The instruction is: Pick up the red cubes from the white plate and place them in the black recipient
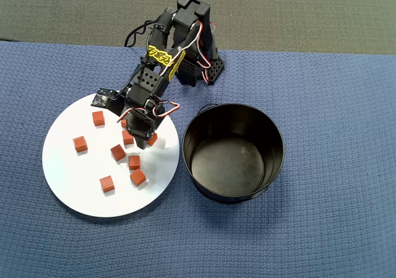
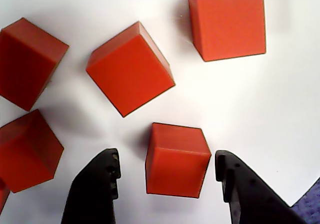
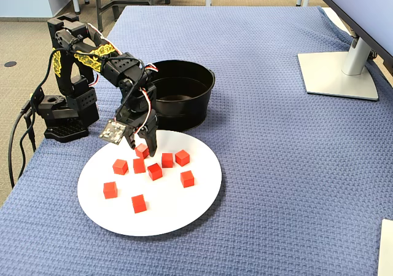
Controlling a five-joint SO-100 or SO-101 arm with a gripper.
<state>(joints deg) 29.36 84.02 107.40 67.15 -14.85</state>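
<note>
We are holding our black two-finger gripper (image 2: 167,171) low over the large glossy white round plate (image 1: 68,185), fingers (image 2: 97,184) apart around one small matte red-orange cube (image 2: 176,159), not touching it. The other cubes are lying on the plate; the round black pot (image 1: 232,154) is standing beside it on the blue-clothed surface (image 1: 334,216).

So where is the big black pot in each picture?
Overhead view: the black pot sits right of centre, beside the white plate.
Wrist view: not in it; only red cubes and the plate show.
Fixed view: the pot is above centre, behind the plate.
Shared landmark: the white plate.
</note>
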